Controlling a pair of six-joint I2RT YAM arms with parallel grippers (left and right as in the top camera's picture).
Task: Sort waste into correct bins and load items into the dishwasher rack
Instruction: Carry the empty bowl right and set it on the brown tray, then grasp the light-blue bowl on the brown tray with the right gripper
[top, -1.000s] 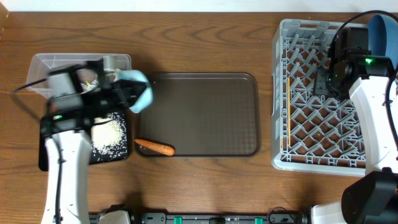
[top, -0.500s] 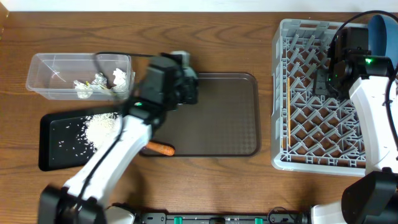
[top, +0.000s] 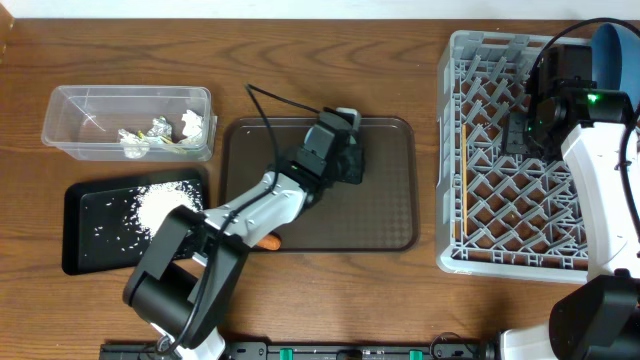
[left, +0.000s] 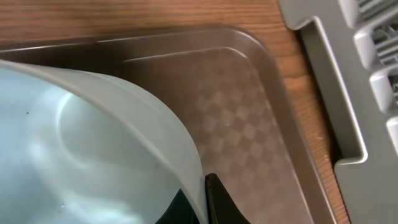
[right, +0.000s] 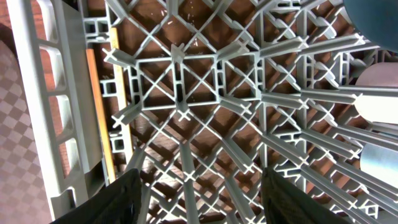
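Tray, right half: serving tray (top: 385, 215) lies bare; you pass freely.
Gap: narrow counter (top: 427, 200) strip beside the rack (top: 447, 150) wall.
Rack, left edge: chopstick (top: 463, 185) lies in your way.
Rack, far corner: plate (top: 612, 50) occupies it.

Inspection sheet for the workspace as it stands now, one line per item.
Surface: wooden table; brown serving tray in the middle.
Job's things: clear tub holds tissue and wrapper. Black tray holds rice. Carrot lies at the serving tray's near rim, partly under the left arm. Rack holds chopsticks and blue plate.
Clutter: nothing seen.
Grippers: left gripper shut on pale blue vessel above the serving tray; cup or bowl, cannot tell. Right gripper open, above the rack.
Cables: black cable loops off the left arm.
Surroundings: pale strip along the far edge.
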